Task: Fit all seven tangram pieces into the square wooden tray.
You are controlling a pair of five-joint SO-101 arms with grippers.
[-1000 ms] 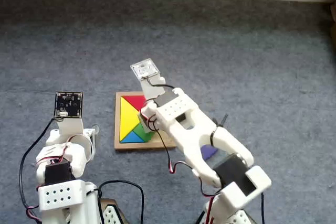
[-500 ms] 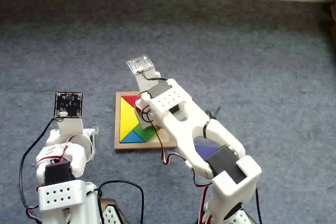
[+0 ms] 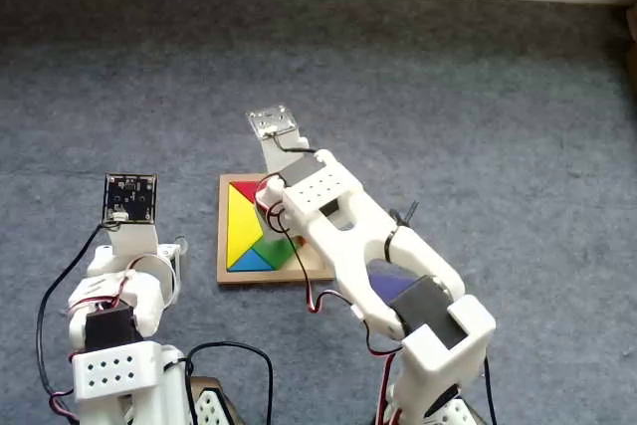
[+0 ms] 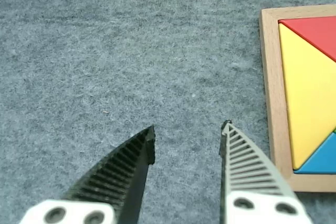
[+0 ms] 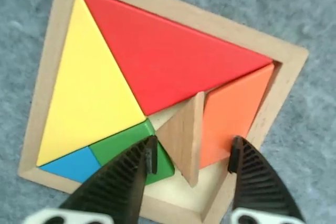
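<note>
The square wooden tray holds a red triangle, a yellow triangle, a small blue triangle, a green piece and an orange piece. A plain wood-coloured triangle lies tilted in the tray between the green and orange pieces. My right gripper hangs open just above it, one finger on each side, touching nothing. In the high view a purple piece lies on the carpet under the right arm. My left gripper is open over bare carpet, left of the tray.
Grey carpet covers the whole table, with free room behind and to the right of the tray. The left arm's base sits at the front left. Cables loop near both arm bases.
The right arm has swung left and settled lower over the tray, uncovering the purple piece beneath it. The left arm has kept still.
</note>
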